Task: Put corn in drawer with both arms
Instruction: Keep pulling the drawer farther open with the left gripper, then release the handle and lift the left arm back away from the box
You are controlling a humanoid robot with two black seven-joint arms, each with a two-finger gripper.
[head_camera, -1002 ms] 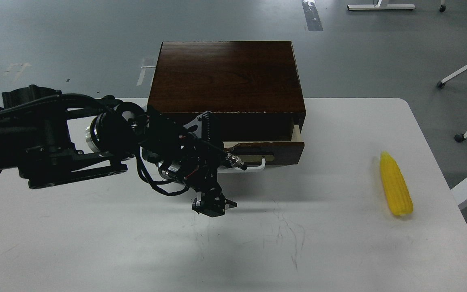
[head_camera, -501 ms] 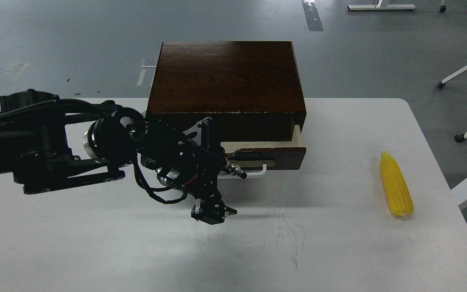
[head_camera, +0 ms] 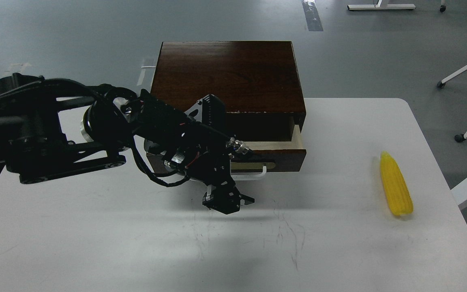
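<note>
Corn (head_camera: 396, 185) lies by itself on the right side of the white table (head_camera: 339, 251), well apart from everything else, its pointed tip toward the far edge and its blunt end toward the near one.

Going by size, the table comes first: a white top with rounded corners, marked with fine dark scratches in the near middle. On its far side sits the dark brown wooden box cabinet (head_camera: 225, 75), its flat top showing the grain. The drawer (head_camera: 276, 156) at its near face is pulled out part way, so a strip of pale wood shows along the inside at the right. Its white bar handle (head_camera: 258, 173) on a brass-coloured plate is partly covered on the left side.

The left arm (head_camera: 55, 134) reaches in from the left edge, black with a silver joint ring and looping cables, and crosses in front of the left half of the drawer. The left gripper (head_camera: 228, 201) hangs well above the tabletop, near the drawer front and below the handle in the view, holding nothing. It is small and dark; whether its fingers are spread or closed cannot be told.

The right arm does not appear in this view.
</note>
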